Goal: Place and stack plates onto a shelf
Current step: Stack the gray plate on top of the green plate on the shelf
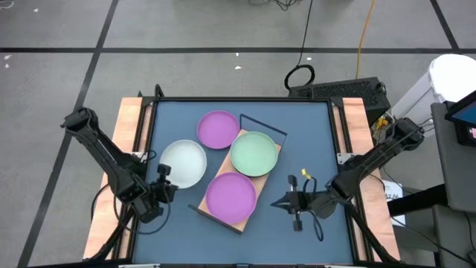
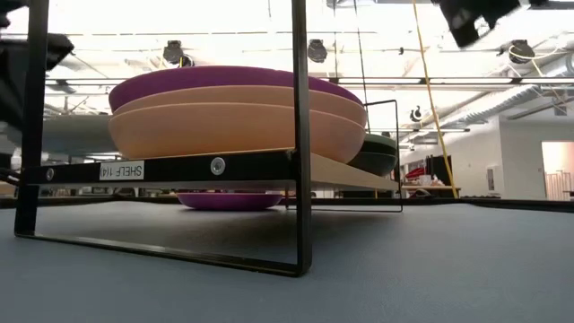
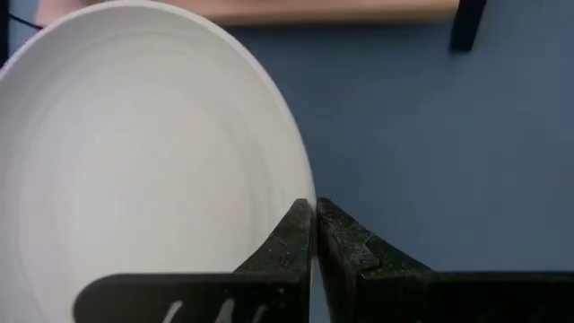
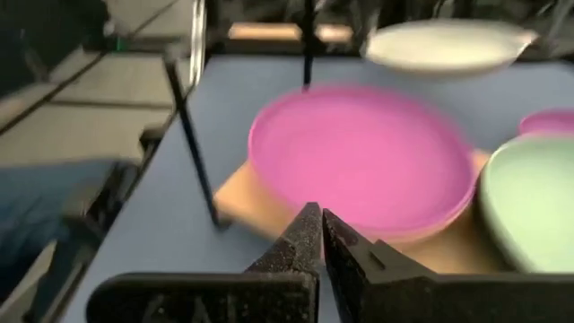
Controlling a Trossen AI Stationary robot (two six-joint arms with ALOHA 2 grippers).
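2 plate stacks sit on the wooden shelf (image 1: 262,179), angled across the blue table (image 1: 312,134): one topped by a purple plate (image 1: 230,195), one by a pale green plate (image 1: 253,152). another purple plate (image 1: 218,129) lies beside the shelf's far end. the left gripper (image 1: 168,181), jaws clamped together, holds the white plate (image 1: 183,164) by its rim. the right gripper (image 1: 279,202) hovers beside the shelf, jaws together.

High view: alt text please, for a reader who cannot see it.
From above, a wooden shelf on a blue table holds a purple plate and a pale green plate. Another purple plate sits beside it; the left gripper holds a white plate by its edge.
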